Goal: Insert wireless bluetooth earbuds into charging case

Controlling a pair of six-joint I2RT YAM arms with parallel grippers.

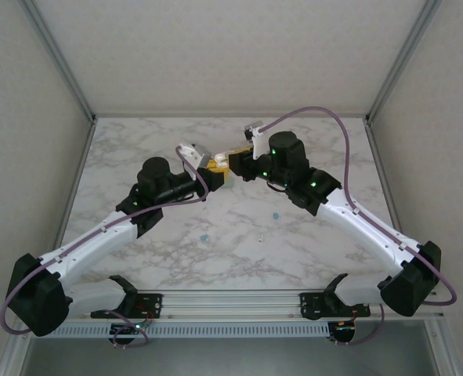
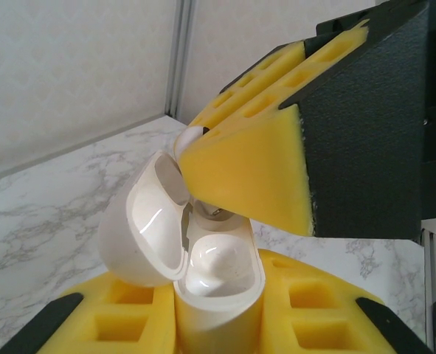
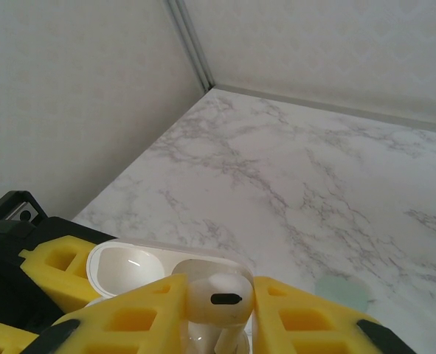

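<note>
Earbud [image 3: 218, 295], white, is pinched between the yellow foam pads of the right gripper [image 3: 219, 328] at the bottom centre of the right wrist view, its stem just above the open charging case [image 2: 221, 284]. The left gripper [image 2: 218, 328] clamps that case upright at the bottom of its view, with the lid [image 2: 144, 236] swung left. A small teal spot [image 1: 276, 213] lies on the marble table [image 1: 137, 141], right of centre in the top view.

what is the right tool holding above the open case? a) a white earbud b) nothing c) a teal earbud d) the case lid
A: a white earbud is pinched in the right tool, just above the open white charging case gripped by the left tool.
</note>
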